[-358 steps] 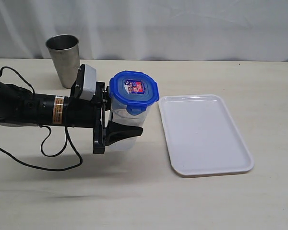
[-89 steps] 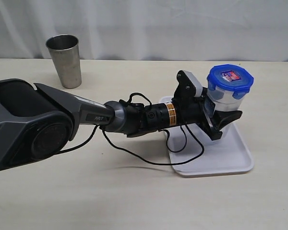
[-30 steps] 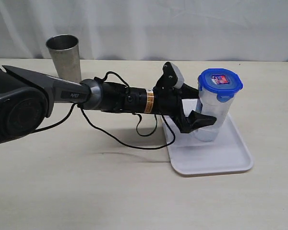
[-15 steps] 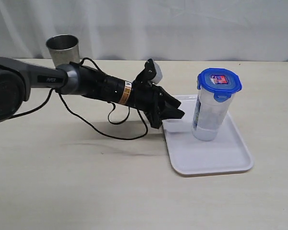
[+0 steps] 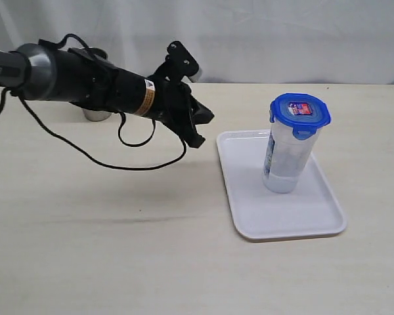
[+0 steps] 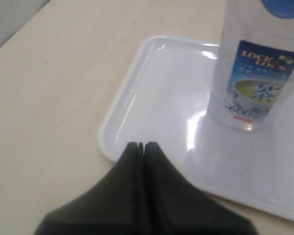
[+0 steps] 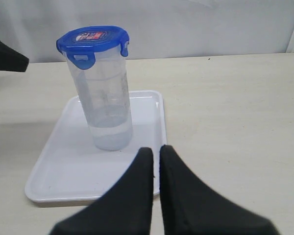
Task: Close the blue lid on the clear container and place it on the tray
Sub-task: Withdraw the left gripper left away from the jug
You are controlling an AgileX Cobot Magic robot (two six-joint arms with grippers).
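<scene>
The clear container [image 5: 287, 161] stands upright on the white tray [image 5: 249, 213], with the blue lid [image 5: 300, 109] seated on its rim and the tabs down. My left gripper [image 5: 207, 119] hangs above the table to the left of the tray, shut and holding nothing, well apart from the container. In the left wrist view its fingertips [image 6: 141, 145] sit over the tray's edge [image 6: 137, 98], with the labelled container [image 6: 255, 83] beyond. The right gripper [image 7: 156, 148] is shut and empty, near the tray [image 7: 63, 171], facing the container [image 7: 105, 98] and lid [image 7: 93, 39].
The grey steel cup [image 5: 95, 115] stands at the back left, mostly hidden behind the left arm [image 5: 85, 82]. A black cable [image 5: 118, 161] loops below that arm over the table. A white curtain [image 5: 282, 39] closes the far side.
The left gripper has let go of the container, shut its fingers and drawn back up and to the left, off the tray. The container stays upright on the tray.
</scene>
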